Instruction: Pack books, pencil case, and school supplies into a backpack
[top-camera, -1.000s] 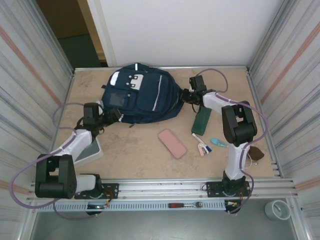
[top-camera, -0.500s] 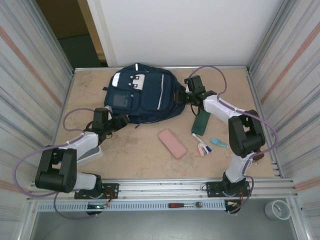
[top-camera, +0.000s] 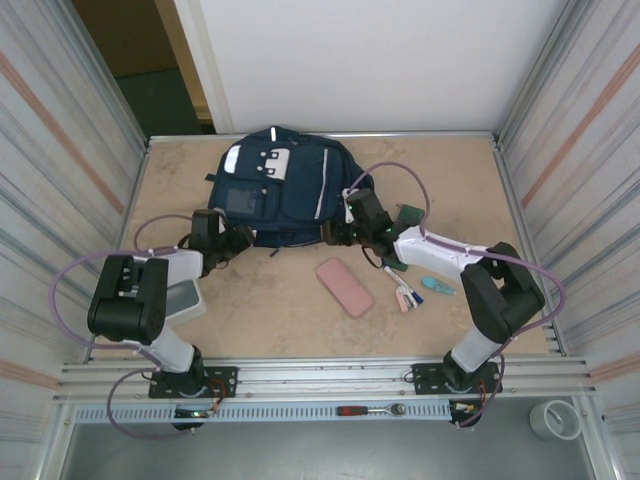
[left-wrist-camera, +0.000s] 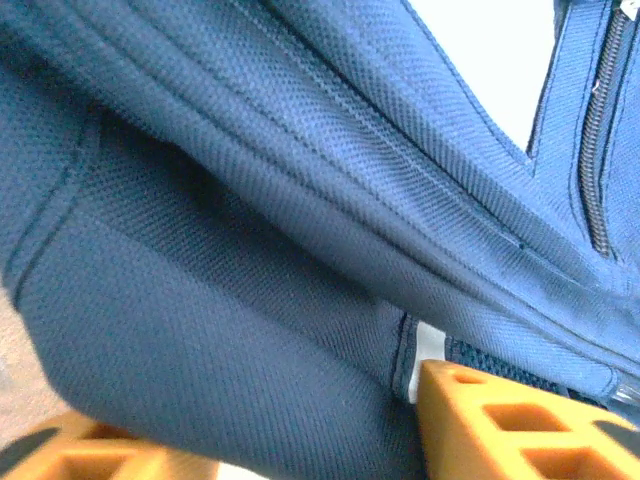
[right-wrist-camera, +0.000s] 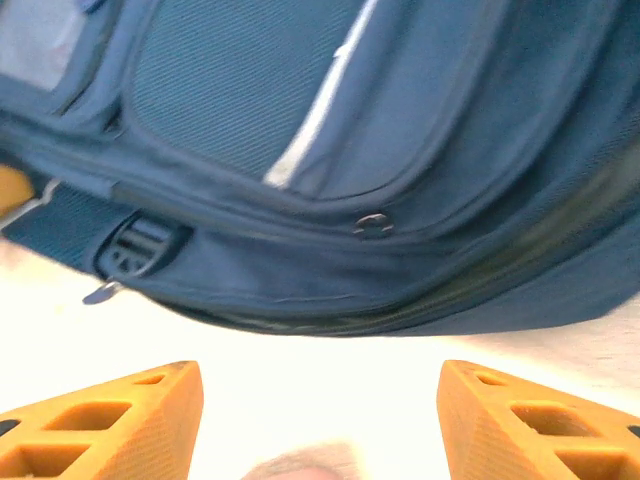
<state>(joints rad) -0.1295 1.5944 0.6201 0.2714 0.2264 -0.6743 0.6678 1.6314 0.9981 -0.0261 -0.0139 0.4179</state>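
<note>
From above, the backpack (top-camera: 285, 195) lies at the far middle of the table (top-camera: 480, 200). The left pincer (top-camera: 236, 243) is at its near-left edge and the right pincer (top-camera: 336, 233) at its near-right edge.

Left wrist: backpack cloth fills the gap between the fingers (left-wrist-camera: 500, 425); clenched or not, I cannot tell.

Right wrist: released and empty, just short of the backpack.

It is probably best to take a thick fold, not thin cloth.

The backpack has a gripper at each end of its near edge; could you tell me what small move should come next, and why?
Probably close the left gripper firmly on the backpack: a fold of its fabric sits between the fingers, grip unclear. The right gripper is open, short of it, over bare table.
</note>
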